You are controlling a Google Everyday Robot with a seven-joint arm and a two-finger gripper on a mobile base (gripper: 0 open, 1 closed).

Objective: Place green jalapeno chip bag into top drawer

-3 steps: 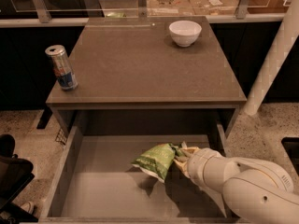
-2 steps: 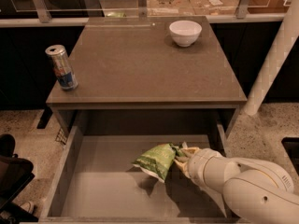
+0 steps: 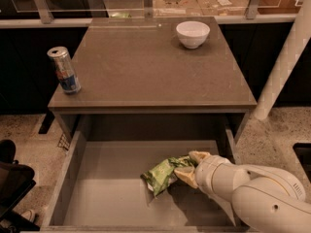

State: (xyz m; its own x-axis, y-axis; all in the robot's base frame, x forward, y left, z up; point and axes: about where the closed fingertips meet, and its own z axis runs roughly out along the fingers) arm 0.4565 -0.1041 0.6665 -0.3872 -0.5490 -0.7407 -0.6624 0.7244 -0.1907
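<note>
The green jalapeno chip bag (image 3: pixel 165 174) is crumpled and sits low inside the open top drawer (image 3: pixel 102 188), right of its middle, with its left end at or just above the drawer bottom. My gripper (image 3: pixel 188 168) reaches in from the right on a white arm and is opening at the right end of the bag, with cream fingers (image 3: pixel 198 156) above and below it. The drawer is pulled out below the table's front edge.
A silver-and-blue drink can (image 3: pixel 64 70) stands at the front left of the grey-brown table top (image 3: pixel 146 67). A white bowl (image 3: pixel 193 34) sits at the back right. A white pole (image 3: pixel 282 67) stands right of the table. A dark chair part (image 3: pixel 12 183) is at lower left.
</note>
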